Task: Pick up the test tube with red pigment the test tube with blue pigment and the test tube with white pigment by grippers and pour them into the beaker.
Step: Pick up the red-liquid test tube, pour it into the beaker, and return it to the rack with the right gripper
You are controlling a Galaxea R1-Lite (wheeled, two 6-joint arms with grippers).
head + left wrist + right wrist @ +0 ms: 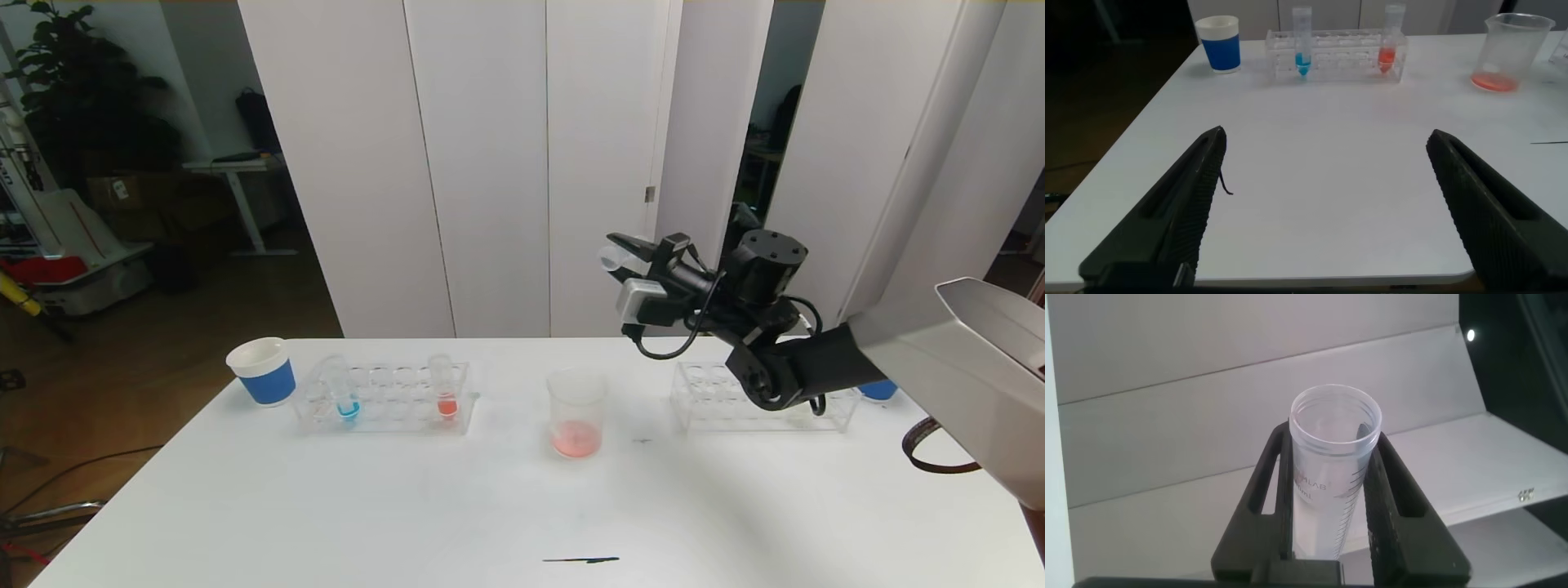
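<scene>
My right gripper is raised above the table, up and to the right of the beaker, and is shut on a clear graduated test tube. The tube lies tilted with its open mouth toward the left. No pigment shows inside it. The beaker holds a little red liquid at its bottom. The test tube with blue pigment and the test tube with red pigment stand in the left rack. My left gripper hangs open low over the table's near side, with nothing in it.
A blue paper cup stands left of the left rack. A second clear rack sits on the right, partly behind my right arm, with another blue cup beyond it. A short black mark lies near the front edge.
</scene>
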